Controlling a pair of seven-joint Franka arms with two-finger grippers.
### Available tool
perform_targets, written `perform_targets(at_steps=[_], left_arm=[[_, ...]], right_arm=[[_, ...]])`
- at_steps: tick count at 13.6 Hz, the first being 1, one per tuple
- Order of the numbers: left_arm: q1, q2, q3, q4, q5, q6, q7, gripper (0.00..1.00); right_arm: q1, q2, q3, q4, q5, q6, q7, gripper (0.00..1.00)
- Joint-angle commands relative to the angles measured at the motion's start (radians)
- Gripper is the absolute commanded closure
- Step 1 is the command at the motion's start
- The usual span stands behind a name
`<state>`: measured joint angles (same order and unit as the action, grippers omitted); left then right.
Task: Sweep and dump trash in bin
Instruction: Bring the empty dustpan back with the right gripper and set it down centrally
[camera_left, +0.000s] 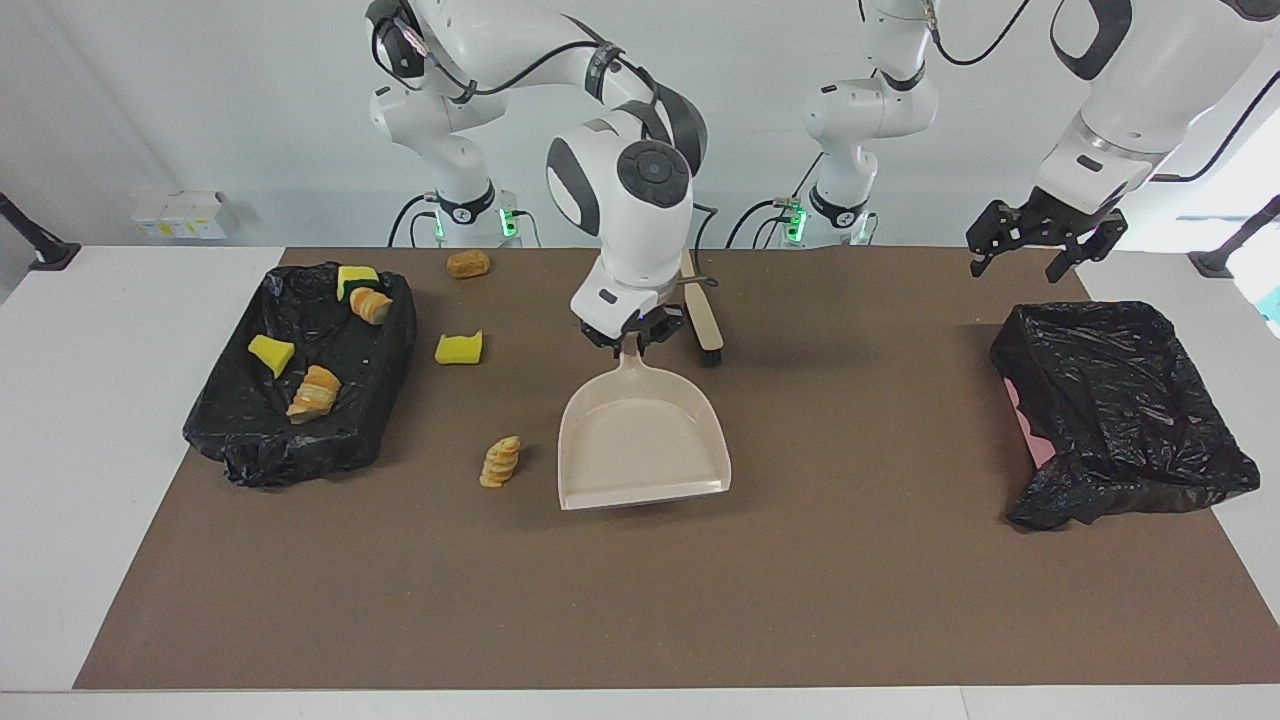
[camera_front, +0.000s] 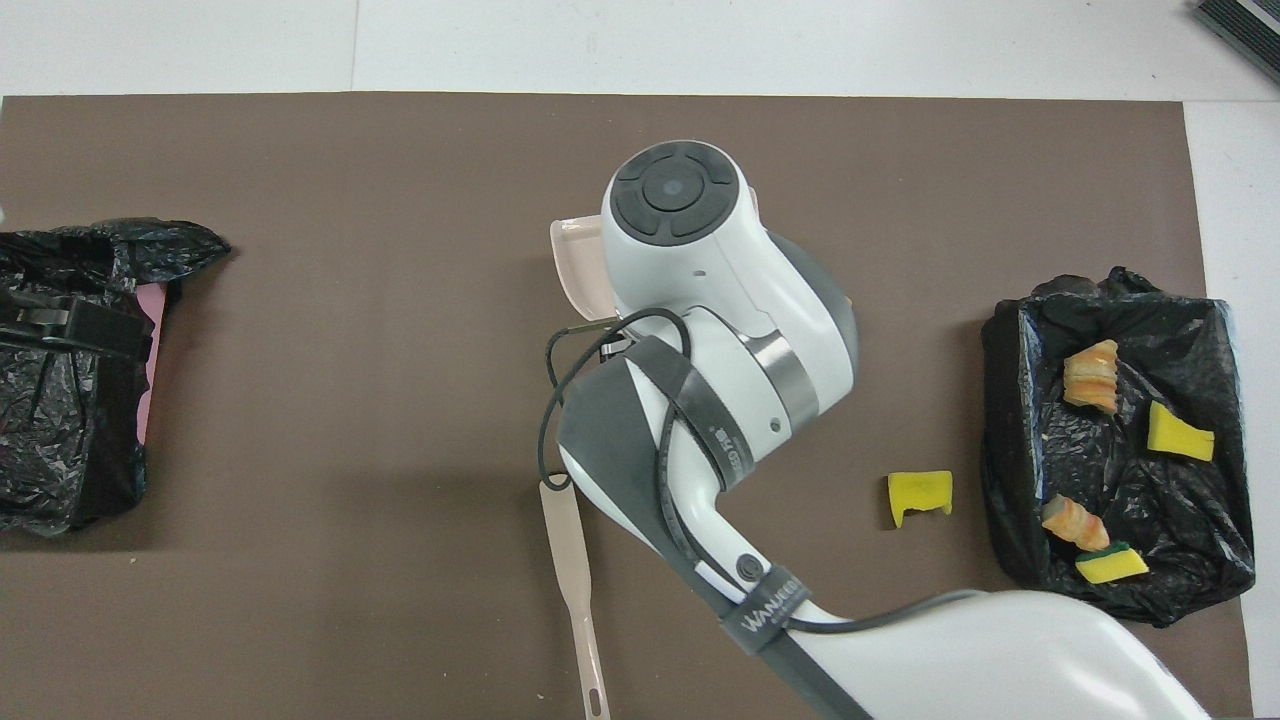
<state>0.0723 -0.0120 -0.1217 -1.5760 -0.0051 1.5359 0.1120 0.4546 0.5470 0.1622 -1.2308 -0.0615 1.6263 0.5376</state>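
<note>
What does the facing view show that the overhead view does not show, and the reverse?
Only the facing view shows the right gripper shut on the dustpan handle, the bread stack beside the pan, the roll and the left gripper, open, waiting over the table edge near the other bag. The overhead view adds only the dark ridged object at the top right corner; the right arm hides most of the pan. Both show the brush, the loose sponge and the filled bin.
</note>
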Motion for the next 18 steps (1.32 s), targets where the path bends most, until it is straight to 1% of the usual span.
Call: perform_targets(at_steps=[1,3,5,7,10,11,12,13,14,15,16,17,18], left_arm=[[0.004,-0.014,-0.001,-0.007,0.019,-0.006,0.012,0.0],[0.004,-0.014,-0.001,-0.007,0.019,-0.006,0.012,0.0],[0.004,-0.013,-0.001,-0.007,0.019,-0.006,0.012,0.0],[0.004,-0.014,-0.001,-0.007,0.019,-0.006,0.012,0.0],[0.004,-0.013,-0.001,-0.007,0.019,-0.006,0.012,0.0],[0.004,-0.014,-0.001,-0.009,0.019,-0.006,0.012,0.0],[0.004,-0.014,-0.001,-0.007,0.019,-0.006,0.012,0.0],[0.004,-0.013,-0.001,-0.007,0.019,-0.006,0.012,0.0],[0.004,-0.012,-0.001,-0.007,0.019,-0.006,0.012,0.0],[0.004,-0.014,-0.001,-0.007,0.019,-0.006,0.012,0.0],[0.004,-0.013,-0.001,-0.007,0.019,-0.006,0.012,0.0],[0.004,-0.014,-0.001,-0.007,0.019,-0.006,0.012,0.0],[0.004,-0.014,-0.001,-0.007,0.019,-0.006,0.012,0.0]], right_arm=[[0.045,0.18,-0.01,0.203,0.02,0.021,0.093,1.0],[0.05,0.215,-0.003,0.203,0.022,0.117,0.105,1.0],[0.084,0.275,-0.007,0.208,0.022,0.191,0.143,1.0],[0.09,0.275,-0.004,0.206,0.022,0.191,0.147,1.0],[0.088,0.251,-0.004,0.192,0.044,0.19,0.163,1.0],[0.082,0.229,-0.004,0.185,0.06,0.196,0.183,0.86],[0.075,0.217,-0.004,0.165,0.066,0.201,0.173,0.6],[0.064,0.2,-0.004,0.154,0.066,0.202,0.168,0.48],[0.062,0.182,-0.006,0.122,0.063,0.202,0.167,0.34],[0.062,0.157,-0.006,0.085,0.049,0.204,0.165,0.33],[0.065,0.145,-0.006,0.071,0.048,0.204,0.165,0.3],[0.064,0.134,-0.007,0.068,0.046,0.19,0.165,0.15],[0.053,0.104,-0.01,0.056,0.045,0.167,0.162,0.08]])
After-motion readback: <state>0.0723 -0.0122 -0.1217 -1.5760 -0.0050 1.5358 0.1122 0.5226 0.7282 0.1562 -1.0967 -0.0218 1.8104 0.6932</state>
